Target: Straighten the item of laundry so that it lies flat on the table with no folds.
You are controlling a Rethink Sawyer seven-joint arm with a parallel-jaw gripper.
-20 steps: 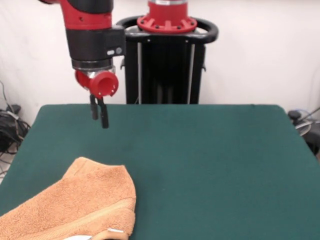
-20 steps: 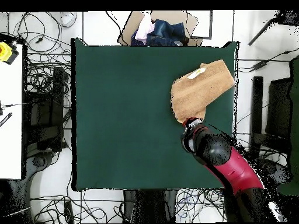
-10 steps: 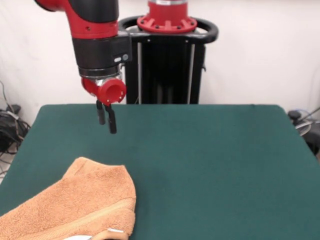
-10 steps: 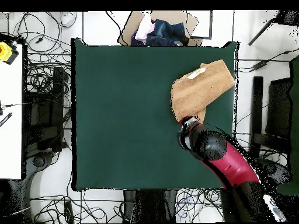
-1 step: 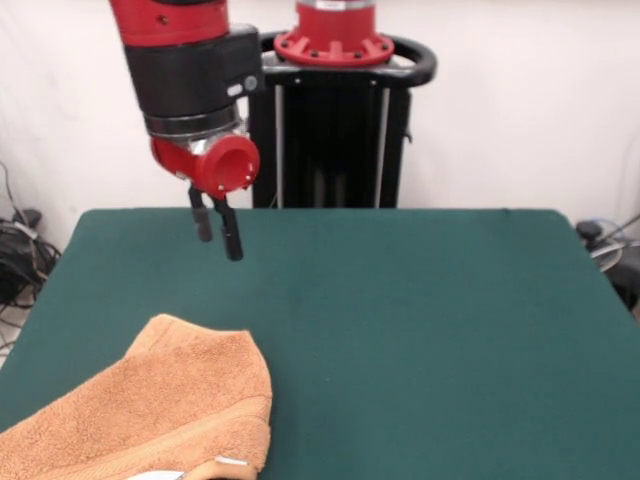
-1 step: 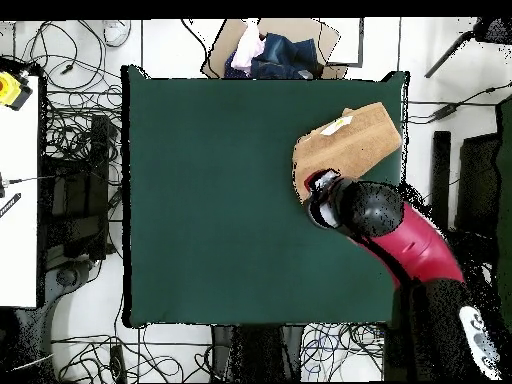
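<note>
Terry cloth: the orange-tan towel [image 5: 150, 415] lies bunched on the green bench [image 5: 420, 330], and I see at least one fold doubled over along its right side in the front view, so it is not flat yet.

Towel position: it sits at one corner of the bench; in the front view that is the lower left, running out of frame at the bottom, and from overhead it lies close to two bench edges [image 6: 345, 150]. A small white tag [image 5: 232, 461] shows at its lower edge.

Gripper: the gripper [image 5: 217, 227] hangs in the air below the red wrist, clear of the bench and not touching the cloth.

Fingers: the two dark fingers [image 5: 232, 238] hang apart with nothing between them; I read them as open and empty.

Key relation: in the front view the towel lies below and slightly left of the fingers. From overhead the wrist [image 6: 325, 200] covers the towel's nearest rim, so I judge the fingers to be above that rim or just short of it.

Long axis: from overhead the towel runs diagonally, from that rim up toward the bench corner.

Next move, my guess: come down onto the rim, and draw the doubled layer toward the bare middle of the bench.
</note>
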